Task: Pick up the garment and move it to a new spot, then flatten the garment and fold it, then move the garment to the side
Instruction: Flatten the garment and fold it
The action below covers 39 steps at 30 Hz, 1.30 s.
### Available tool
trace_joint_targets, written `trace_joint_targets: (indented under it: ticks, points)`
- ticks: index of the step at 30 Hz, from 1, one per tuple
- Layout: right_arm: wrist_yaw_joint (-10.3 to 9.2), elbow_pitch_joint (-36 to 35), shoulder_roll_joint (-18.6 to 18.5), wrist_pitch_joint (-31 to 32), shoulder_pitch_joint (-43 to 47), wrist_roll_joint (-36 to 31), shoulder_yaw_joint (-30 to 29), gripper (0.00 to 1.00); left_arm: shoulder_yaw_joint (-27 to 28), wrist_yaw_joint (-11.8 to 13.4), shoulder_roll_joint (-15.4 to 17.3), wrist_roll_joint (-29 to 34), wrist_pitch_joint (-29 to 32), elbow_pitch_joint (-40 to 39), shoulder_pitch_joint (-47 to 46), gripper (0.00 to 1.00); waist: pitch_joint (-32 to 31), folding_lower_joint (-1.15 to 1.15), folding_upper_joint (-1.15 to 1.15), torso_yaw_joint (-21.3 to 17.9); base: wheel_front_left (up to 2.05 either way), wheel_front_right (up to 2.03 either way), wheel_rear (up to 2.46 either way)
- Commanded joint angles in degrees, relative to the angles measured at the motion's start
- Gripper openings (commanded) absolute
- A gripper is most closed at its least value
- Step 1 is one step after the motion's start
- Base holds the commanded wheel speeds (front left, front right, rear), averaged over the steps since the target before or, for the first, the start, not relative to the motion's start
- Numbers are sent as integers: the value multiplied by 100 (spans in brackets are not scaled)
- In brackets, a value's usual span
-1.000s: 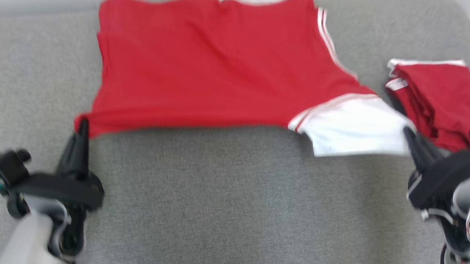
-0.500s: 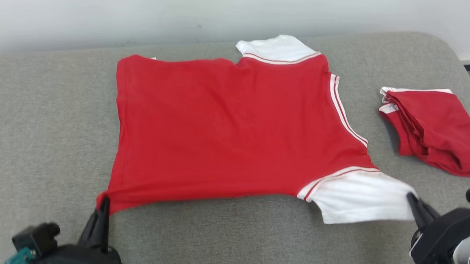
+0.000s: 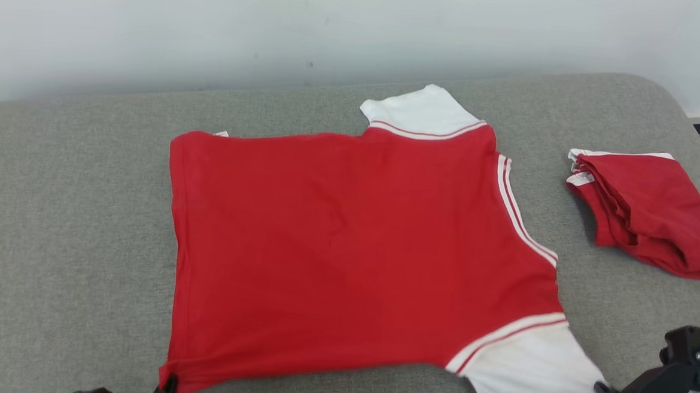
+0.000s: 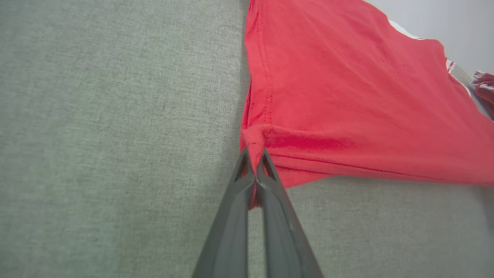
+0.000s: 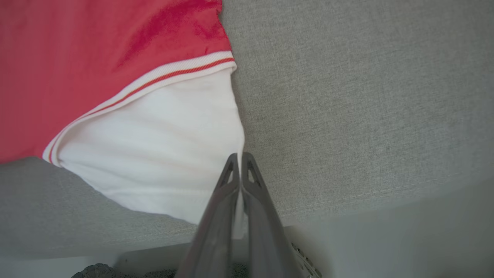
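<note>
Lying spread over the gray cushion (image 3: 55,217), the red shirt (image 3: 347,250) is nearly flat, its hem toward the robot's left and its neck edge toward the right. One white sleeve (image 3: 420,110) points to the far side, by the pale wall (image 3: 275,31); the other white sleeve (image 3: 532,374) lies at the near edge.

Left tool (image 4: 254,154): the two dark fingers are pressed together on the shirt's near hem corner, with a pinch of red cloth caught between their tips and bunched just above them.

Right tool (image 5: 239,156): the fingers are closed to a thin slit on the outer edge of the near sleeve, and white cloth shows between them.

In the head view both tools sit at the bottom edge, one at each end of the shirt's near side. In the wrist views a shadow lies on the cushion under the near hem and under the sleeve.

A folded red garment (image 3: 649,212) with white trim rests on the cushion to the right, apart from the shirt.
</note>
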Motion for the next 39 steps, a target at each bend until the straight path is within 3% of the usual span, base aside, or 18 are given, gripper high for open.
trace_joint_targets:
  ticks: [1,6,13,18,28,39]
  points:
    - [-18,-69,-52,270,184,-13,-36,0,-74,149,154,140,175,-94,188,0,-52,1,0,19,0,0,0]
    - [-18,-226,-7,342,227,130,-79,0,-121,211,175,133,278,-352,279,0,-72,1,0,62,0,0,0]
    - [-18,-276,-141,6,-368,291,119,0,-180,165,149,205,295,-572,-111,0,-45,1,0,137,0,0,0]
    - [-18,154,-299,-326,-1246,412,302,0,-239,94,2,221,317,-480,-748,0,73,1,0,230,0,0,0]
    - [-17,1388,-628,-908,-2621,468,888,0,-447,-83,-173,513,81,470,-1884,0,444,1,0,299,0,0,0]
    - [-17,1976,-836,-1703,-3270,526,1086,0,-405,-167,-302,513,-252,1069,-2437,0,678,1,0,377,0,0,0]
